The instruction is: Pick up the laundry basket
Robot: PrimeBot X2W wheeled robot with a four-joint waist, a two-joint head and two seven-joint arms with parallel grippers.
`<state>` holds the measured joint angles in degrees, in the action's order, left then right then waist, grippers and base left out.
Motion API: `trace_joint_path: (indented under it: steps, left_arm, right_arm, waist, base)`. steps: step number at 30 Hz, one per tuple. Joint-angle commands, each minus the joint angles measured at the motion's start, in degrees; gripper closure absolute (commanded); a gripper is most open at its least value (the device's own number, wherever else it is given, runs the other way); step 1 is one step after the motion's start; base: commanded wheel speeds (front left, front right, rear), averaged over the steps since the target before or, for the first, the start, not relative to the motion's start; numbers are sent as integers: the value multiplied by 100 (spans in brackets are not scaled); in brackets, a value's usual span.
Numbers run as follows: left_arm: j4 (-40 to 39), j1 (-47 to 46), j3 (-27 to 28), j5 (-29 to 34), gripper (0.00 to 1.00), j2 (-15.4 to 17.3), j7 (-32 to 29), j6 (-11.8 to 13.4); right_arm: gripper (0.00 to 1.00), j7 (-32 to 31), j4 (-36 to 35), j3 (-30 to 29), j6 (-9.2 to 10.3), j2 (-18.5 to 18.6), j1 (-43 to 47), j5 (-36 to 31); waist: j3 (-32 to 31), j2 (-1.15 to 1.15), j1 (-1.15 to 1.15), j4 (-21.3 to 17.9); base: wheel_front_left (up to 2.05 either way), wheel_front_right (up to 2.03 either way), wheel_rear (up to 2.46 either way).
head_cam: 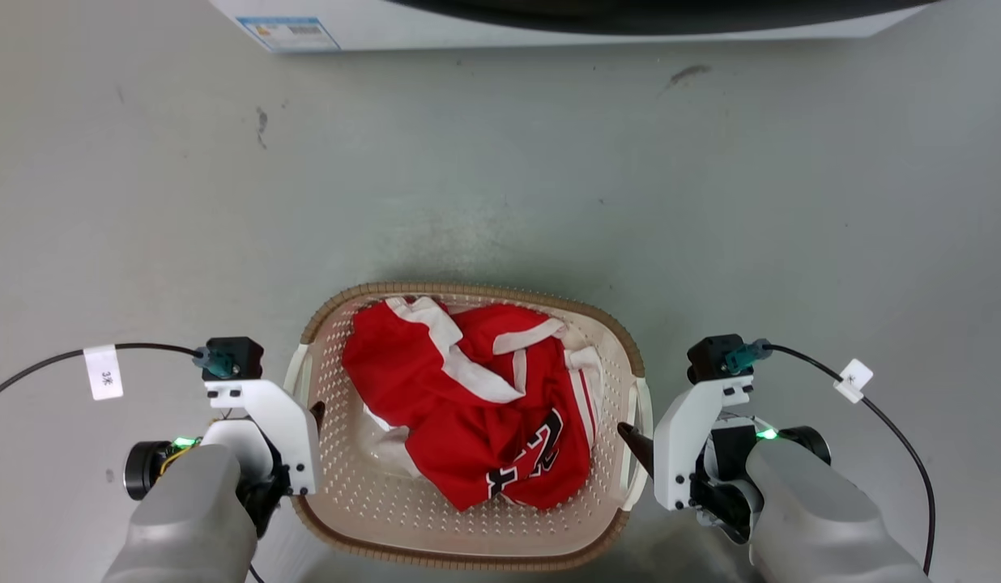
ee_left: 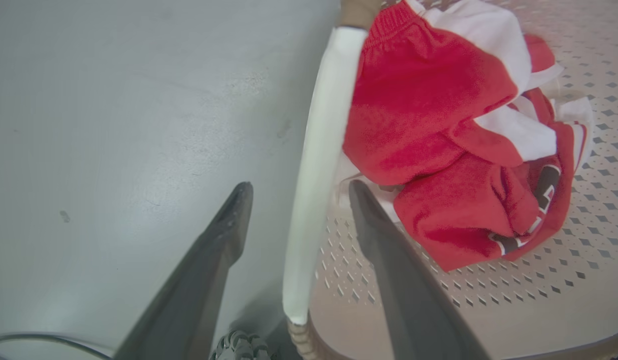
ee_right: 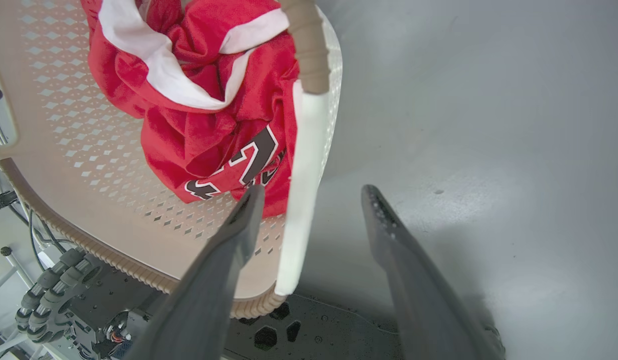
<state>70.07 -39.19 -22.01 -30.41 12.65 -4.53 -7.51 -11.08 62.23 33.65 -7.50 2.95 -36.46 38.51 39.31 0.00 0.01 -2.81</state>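
Observation:
The laundry basket (head_cam: 468, 289) is cream perforated plastic with a brown woven-look rim, and it stands on the grey floor just before me. A crumpled red and white jersey (head_cam: 476, 405) lies inside it. My left gripper (head_cam: 306, 417) is at the basket's left side and is open. In the left wrist view its fingers (ee_left: 239, 205) straddle the white handle strip (ee_left: 314, 165), one outside the wall and one inside. My right gripper (head_cam: 642, 444) is open at the right side in the same way, its fingers (ee_right: 251, 205) on either side of the white handle (ee_right: 304, 180).
A large white washing machine (head_cam: 549, 20) stands at the far edge of the floor, well beyond the basket. Black cables (head_cam: 897, 437) trail from both wrists. My wheeled base (ee_right: 64, 290) sits right behind the basket's near rim.

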Motion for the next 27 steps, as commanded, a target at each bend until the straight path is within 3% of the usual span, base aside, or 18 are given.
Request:
trace_joint_path:
  steps: [1,17,18,19,20,21,27]
  left_arm:
    - [63,-149,-13,-21,0,55,26,6]
    - [243,-623,-58,-162,0,81,175,6]
    - [247,-634,-73,-179,7,77,175,6]
    - [248,-643,-92,-196,63,59,153,6]
    - [242,-662,-100,-218,100,53,145,6]
    - [235,-673,-118,-233,100,53,131,6]
    - [207,-692,-212,-379,100,55,96,10]
  right_arm:
    - [0,26,57,144,2,-14,-172,120]
    - [0,179,249,1035,2,-12,-721,854]
    - [0,195,245,1086,2,-12,-747,905]
    - [34,194,231,1136,2,-12,-754,967]
    - [68,191,222,1185,2,-12,-753,1035]
    - [100,174,222,1243,2,-12,-755,1086]
    - [100,246,272,1536,-11,-29,-805,1363]
  waist:
    - [221,0,-1,-9]
    - [814,0,-1,-22]
    - [827,0,-1,-24]
    - [840,0,-1,-25]
    - [853,0,-1,-24]
    - [862,0,-1,-22]
    - [864,0,-1,-11]
  base:
    - [0,0,0]
    - [0,0,0]
    - [0,0,0]
    - [0,0,0]
    - [0,0,0]
    - [0,0,0]
    - [0,0,0]
